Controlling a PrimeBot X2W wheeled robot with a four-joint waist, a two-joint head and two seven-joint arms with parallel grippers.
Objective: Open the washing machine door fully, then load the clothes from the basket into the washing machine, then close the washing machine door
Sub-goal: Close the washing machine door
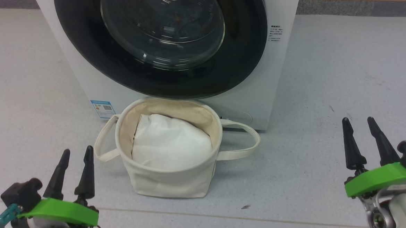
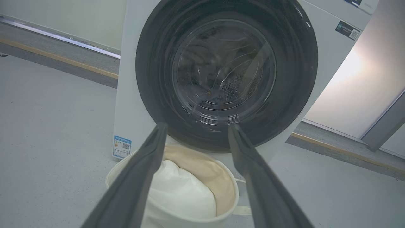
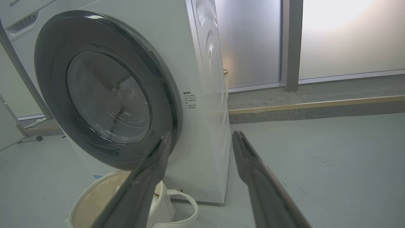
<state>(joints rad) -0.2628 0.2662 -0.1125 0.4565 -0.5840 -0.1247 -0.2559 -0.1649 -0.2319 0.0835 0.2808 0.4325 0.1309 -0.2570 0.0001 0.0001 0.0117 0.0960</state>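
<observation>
The shut washing machine door [image 1: 81, 47] lies ahead of us, between our spread, empty pincers; left pincer [image 1: 77, 149] nearer than right pincer [image 1: 357, 118].

The white washing machine [image 1: 251, 101] stood on the floor [image 1: 326, 86]. Its round washing machine door [image 1: 163, 29], a glossy black rim around bulging clear glass, was shut flush. The cream canvas basket [image 1: 168, 182] sat upright just before it, handles looped outward, white padding [image 1: 169, 143] inside.
</observation>
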